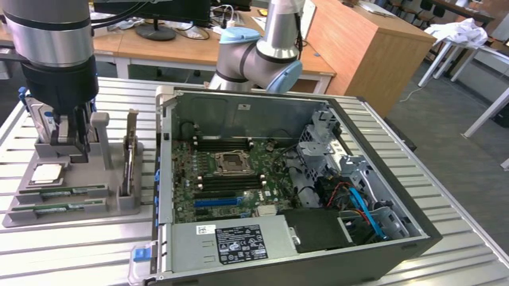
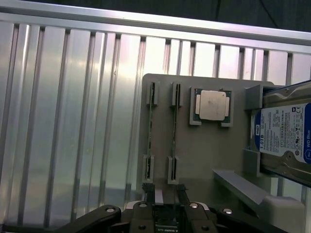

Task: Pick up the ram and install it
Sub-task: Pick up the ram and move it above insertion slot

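— Where's the ram?
— On edge in the grey holder, close beside its twin, near the processor. Jaws hang over the holder, partly open and empty.
— Risk?
— A slight offset likely clips the twin, or pinches both.

Two ram sticks stand upright on their long edges in a grey holder on the bench. They are parallel and just apart, with each end seated in a slot bracket. The inner ram stick and outer ram stick are thin green boards with pale labels, running along the holder's front edge.
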{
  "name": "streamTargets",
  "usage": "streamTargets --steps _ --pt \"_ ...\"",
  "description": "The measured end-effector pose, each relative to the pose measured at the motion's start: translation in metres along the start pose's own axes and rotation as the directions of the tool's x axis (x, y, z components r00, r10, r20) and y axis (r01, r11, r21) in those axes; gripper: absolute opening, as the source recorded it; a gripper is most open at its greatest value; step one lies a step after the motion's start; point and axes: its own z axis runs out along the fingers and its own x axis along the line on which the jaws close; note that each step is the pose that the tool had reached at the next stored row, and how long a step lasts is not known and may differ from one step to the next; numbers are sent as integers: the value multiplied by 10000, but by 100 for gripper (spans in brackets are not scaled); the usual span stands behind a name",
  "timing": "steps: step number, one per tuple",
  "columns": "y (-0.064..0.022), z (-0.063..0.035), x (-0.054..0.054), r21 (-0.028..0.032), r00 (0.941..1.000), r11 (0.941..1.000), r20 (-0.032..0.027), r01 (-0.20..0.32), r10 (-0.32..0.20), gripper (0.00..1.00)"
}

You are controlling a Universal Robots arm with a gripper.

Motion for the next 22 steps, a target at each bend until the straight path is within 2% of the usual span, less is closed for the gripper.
streamTargets --steps 22 --pt "-3 55 1 0 10000 10000 0 1 -1 30"
